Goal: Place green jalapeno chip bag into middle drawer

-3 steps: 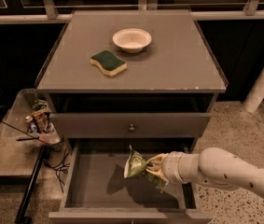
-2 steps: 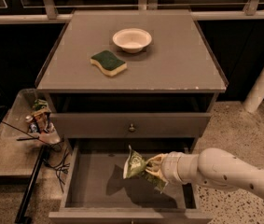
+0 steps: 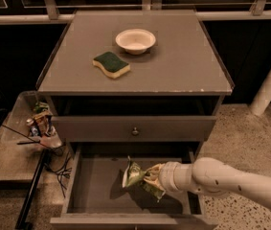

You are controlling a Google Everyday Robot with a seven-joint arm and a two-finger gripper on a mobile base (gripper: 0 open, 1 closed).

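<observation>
My gripper [image 3: 148,178] reaches in from 3 o'clock over the open middle drawer [image 3: 94,189]. It is clamped on the green jalapeno chip bag [image 3: 132,175]. The bag hangs crumpled over the drawer's grey floor, right of its middle. I cannot tell whether it touches the floor. At 12 o'clock from the bag sits the closed drawer front [image 3: 178,127] with its knob. On the cabinet top [image 3: 183,68] stands a white bowl [image 3: 135,40], with the sponge [image 3: 111,64] at its 8 o'clock.
</observation>
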